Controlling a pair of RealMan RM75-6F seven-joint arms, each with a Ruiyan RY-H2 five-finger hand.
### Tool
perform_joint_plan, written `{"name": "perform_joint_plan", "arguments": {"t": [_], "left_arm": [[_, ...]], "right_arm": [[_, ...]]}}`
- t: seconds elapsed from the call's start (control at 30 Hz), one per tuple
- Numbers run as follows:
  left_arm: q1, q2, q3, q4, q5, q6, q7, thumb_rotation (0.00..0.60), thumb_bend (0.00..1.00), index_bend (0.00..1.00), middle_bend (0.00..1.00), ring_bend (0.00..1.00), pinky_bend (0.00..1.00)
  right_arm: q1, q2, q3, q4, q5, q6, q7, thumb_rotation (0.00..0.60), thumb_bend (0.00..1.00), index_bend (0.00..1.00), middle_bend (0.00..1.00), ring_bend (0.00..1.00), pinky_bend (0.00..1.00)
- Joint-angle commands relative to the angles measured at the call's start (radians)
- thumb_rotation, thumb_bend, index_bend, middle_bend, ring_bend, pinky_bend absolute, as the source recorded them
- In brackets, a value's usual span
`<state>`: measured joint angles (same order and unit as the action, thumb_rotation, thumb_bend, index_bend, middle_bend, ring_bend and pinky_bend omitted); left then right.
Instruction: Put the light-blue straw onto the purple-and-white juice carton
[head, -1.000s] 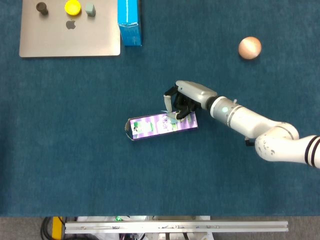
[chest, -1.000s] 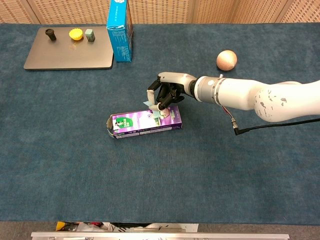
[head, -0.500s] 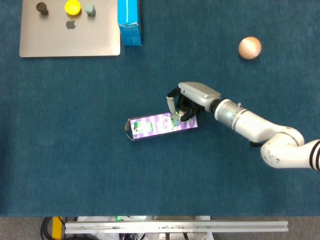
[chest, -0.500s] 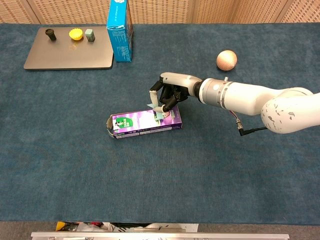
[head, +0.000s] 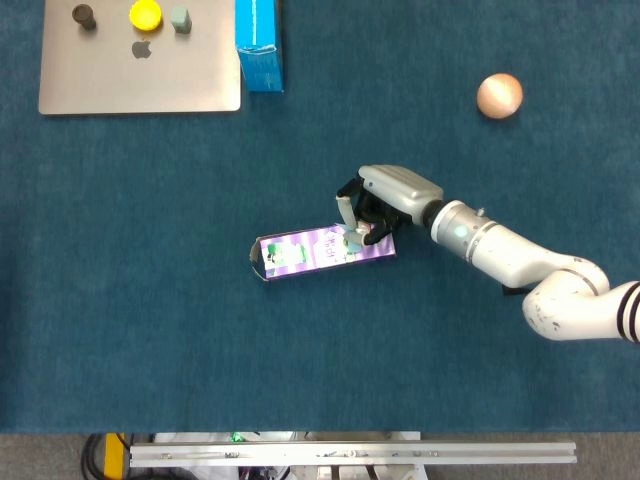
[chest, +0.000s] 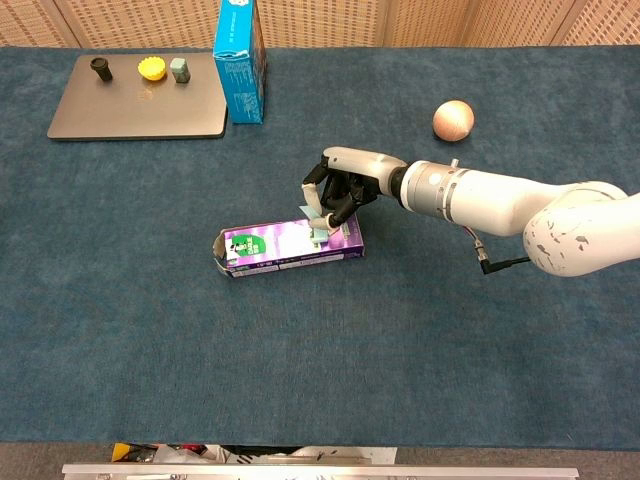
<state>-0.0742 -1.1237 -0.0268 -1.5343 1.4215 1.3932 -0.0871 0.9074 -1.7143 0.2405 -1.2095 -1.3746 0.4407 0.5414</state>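
Observation:
The purple-and-white juice carton (head: 305, 253) (chest: 275, 247) lies on its side in the middle of the blue table. My right hand (head: 385, 200) (chest: 350, 183) reaches in from the right and hovers over the carton's right end. Its fingertips pinch the short light-blue straw (head: 351, 241) (chest: 318, 234), whose lower end rests on the carton's top face. The hand's curled fingers hide part of the straw. Neither view shows my left hand.
A grey laptop (head: 140, 85) (chest: 130, 112) at the back left carries a dark knob, a yellow cap and a small grey block. A blue box (head: 258, 45) (chest: 240, 65) stands beside it. A tan ball (head: 499, 96) (chest: 453, 120) sits at the back right.
My right hand has shifted slightly right along the carton, carrying the straw with it, and the straw's tip still rests on the carton's right end.

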Motion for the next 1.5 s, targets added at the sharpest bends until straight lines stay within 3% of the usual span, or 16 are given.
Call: {"name": "perform_joint_plan", "arguments": {"t": [0.03,0.47,0.77,1.0,1.2,1.3,1.37,1.5], "left_arm": [[0.0,0.0,0.0,-0.001,-0.001,-0.001,0.001,0.589,0.22,0.14,0.2,0.22,0.26],[-0.001,-0.001,0.0,-0.001,-0.003,-0.003,0.003,0.572,0.22,0.14,0.2,0.22,0.26],[0.0,-0.001,0.0,-0.003,-0.003,-0.002,0.006,0.572,0.22,0.14,0.2,0.22,0.26],[-0.005,0.004,-0.007,-0.002,0.001,0.002,0.004,0.573,0.22,0.14,0.2,0.22,0.26],[-0.032,0.032,-0.007,-0.007,0.04,-0.011,0.011,0.596,0.22,0.15,0.2,0.22,0.26],[-0.046,0.048,-0.004,-0.017,0.056,-0.023,0.021,0.6,0.22,0.15,0.2,0.23,0.26],[-0.049,0.053,-0.004,-0.024,0.061,-0.02,0.023,0.6,0.22,0.15,0.2,0.23,0.26],[-0.049,0.051,-0.003,-0.028,0.061,-0.017,0.017,0.6,0.22,0.15,0.2,0.23,0.26]], "right_arm": [[0.002,0.0,-0.005,0.001,0.002,0.009,0.011,0.6,0.21,0.66,1.0,1.0,1.0],[0.011,-0.01,-0.02,0.022,0.018,0.041,0.033,0.6,0.1,0.63,1.0,1.0,1.0],[0.009,-0.005,-0.024,0.014,0.031,0.064,0.033,0.6,0.1,0.62,1.0,1.0,1.0],[-0.004,0.033,-0.013,-0.023,0.04,0.108,0.029,0.6,0.1,0.62,1.0,1.0,1.0],[-0.031,0.106,-0.002,-0.105,0.074,0.169,-0.051,0.6,0.12,0.58,1.0,1.0,1.0],[-0.03,0.146,-0.017,-0.157,0.108,0.146,-0.113,0.6,0.2,0.58,1.0,1.0,1.0],[-0.024,0.175,-0.029,-0.19,0.127,0.124,-0.154,0.6,0.34,0.57,1.0,1.0,1.0],[-0.01,0.224,-0.053,-0.23,0.118,0.118,-0.245,0.6,0.84,0.54,1.0,1.0,1.0]]}}
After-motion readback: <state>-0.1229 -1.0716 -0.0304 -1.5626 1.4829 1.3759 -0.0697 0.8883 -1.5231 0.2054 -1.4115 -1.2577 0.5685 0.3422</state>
